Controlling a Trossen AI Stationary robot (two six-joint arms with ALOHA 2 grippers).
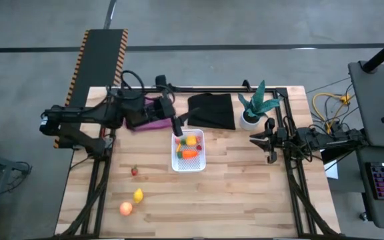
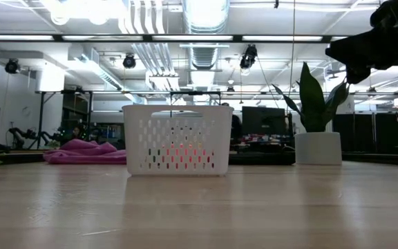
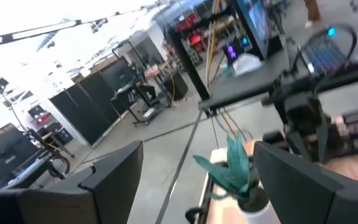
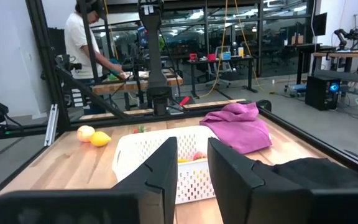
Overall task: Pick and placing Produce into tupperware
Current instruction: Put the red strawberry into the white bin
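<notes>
The white perforated tub (image 1: 189,152) stands mid-table; it also shows in the low view (image 2: 177,148) and the right wrist view (image 4: 143,163). In it lie an orange carrot (image 1: 189,154), a yellow bell pepper and a red berry (image 1: 198,147). A red berry (image 1: 134,171), a lemon (image 1: 138,195) and a peach (image 1: 125,208) rest on the table nearer the left. My left gripper (image 1: 177,127) hovers open at the tub's far-left corner, holding nothing (image 3: 197,162). My right gripper (image 1: 264,141) waits open right of the tub (image 4: 192,152).
A potted plant (image 1: 252,110) stands at the far right, close to my right gripper. A black cloth (image 1: 212,110) and a purple cloth (image 1: 153,119) lie behind the tub. Bare wood spreads along the near edge. A person (image 4: 86,43) works in the room beyond the table.
</notes>
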